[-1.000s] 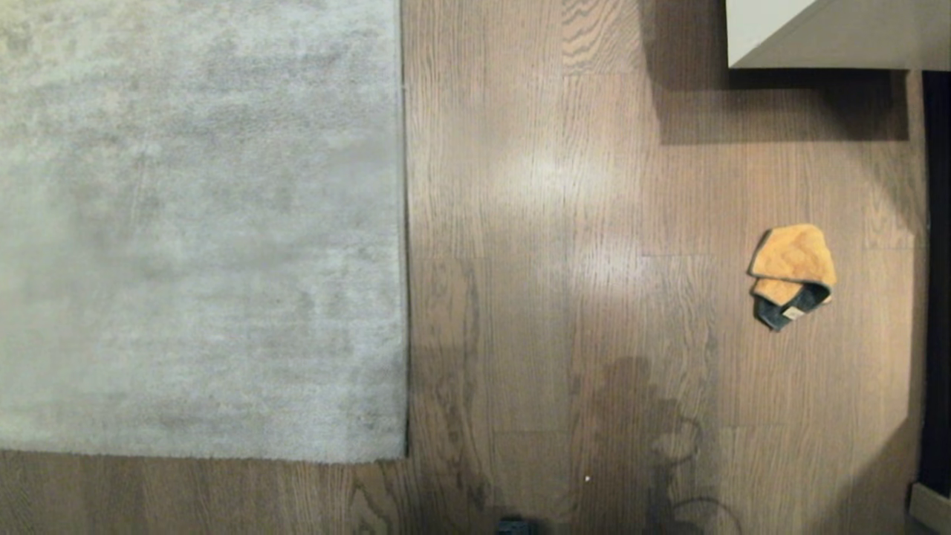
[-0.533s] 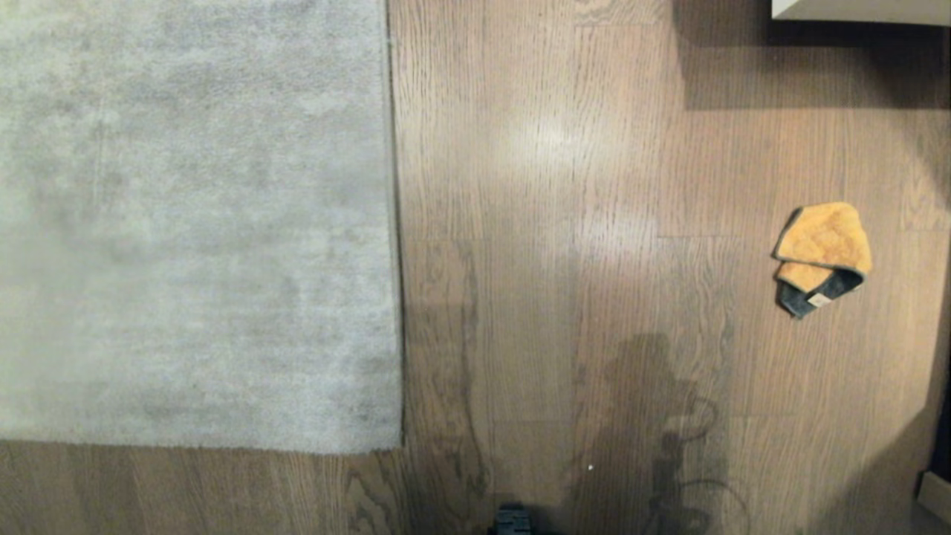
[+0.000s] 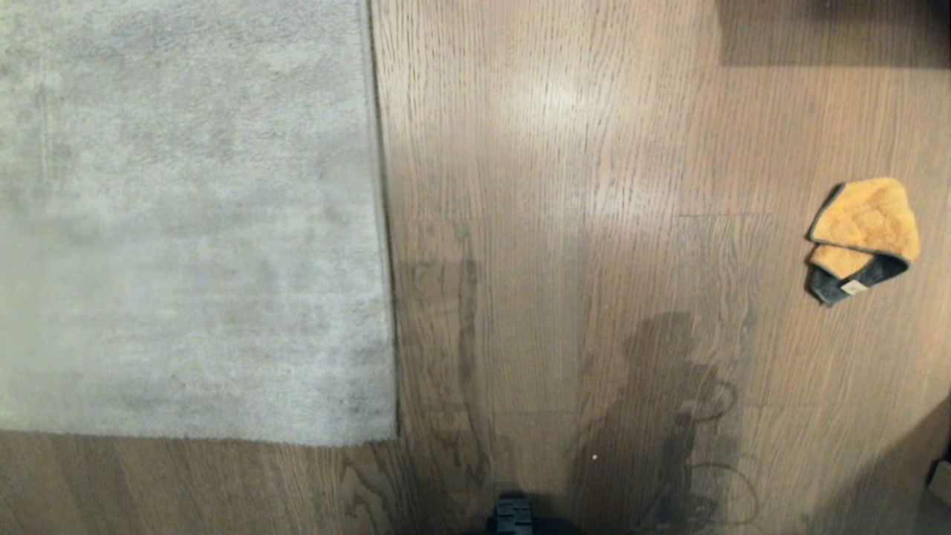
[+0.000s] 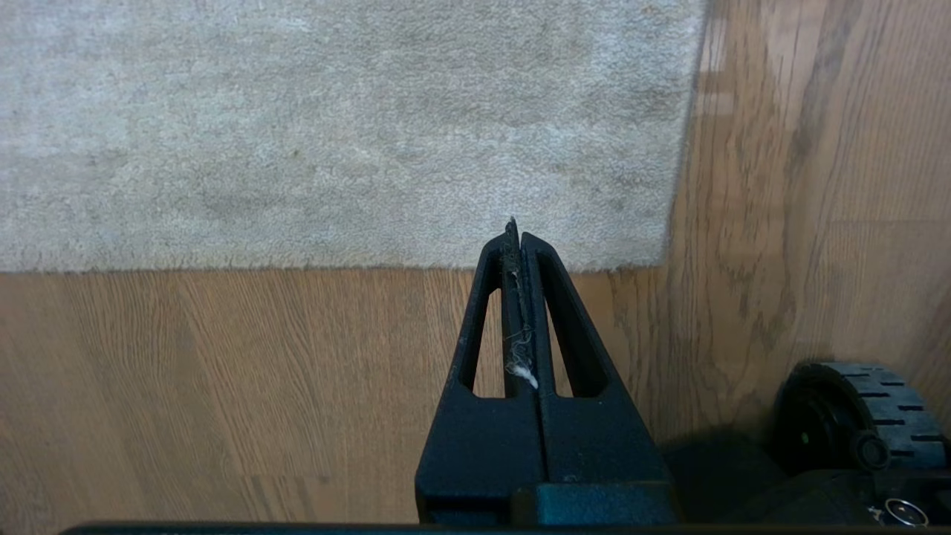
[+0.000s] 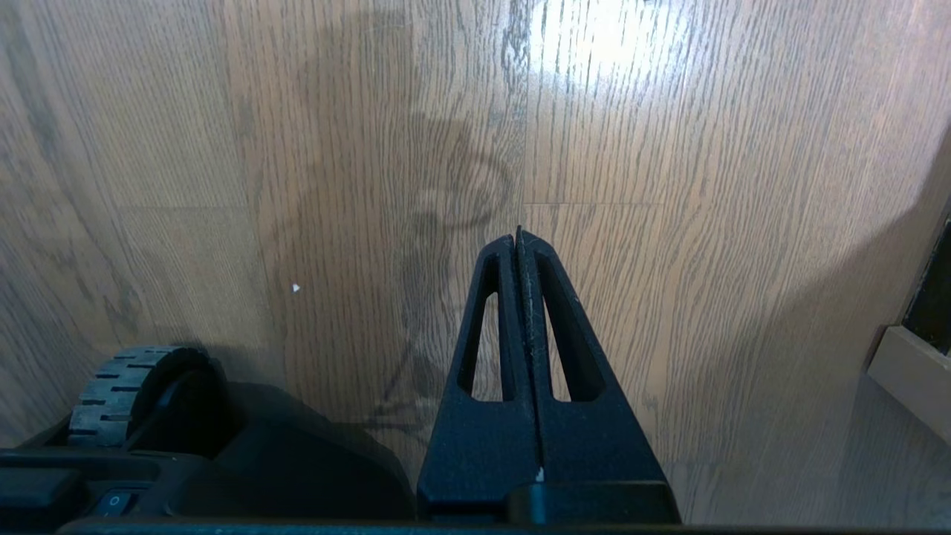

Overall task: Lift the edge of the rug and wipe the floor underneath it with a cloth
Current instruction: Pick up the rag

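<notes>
The light grey rug fills the left of the head view, and its rug edge (image 3: 383,245) runs straight down to a near corner (image 3: 390,438). Brown wood-grain floor (image 3: 565,223) lies to the right of it. The orange-tan cloth (image 3: 865,230) with dark trim lies crumpled on the floor at the far right. My left gripper (image 4: 514,227) is shut and empty above the floor, pointing at the rug's near border (image 4: 416,264), with lint stuck between its fingers. My right gripper (image 5: 518,232) is shut and empty above bare floor (image 5: 669,223). Neither arm shows in the head view.
A black wheel of my base (image 4: 862,423) sits near the rug corner, another wheel (image 5: 126,386) appears in the right wrist view. A pale skirting or furniture edge (image 5: 910,379) stands at the right. A dark shadow band (image 3: 832,33) lies at the back right.
The whole head view has shifted: the rug and floor look closer, the cloth has drifted right and up, and the white furniture at the top right has left the picture. Nothing itself has moved.
</notes>
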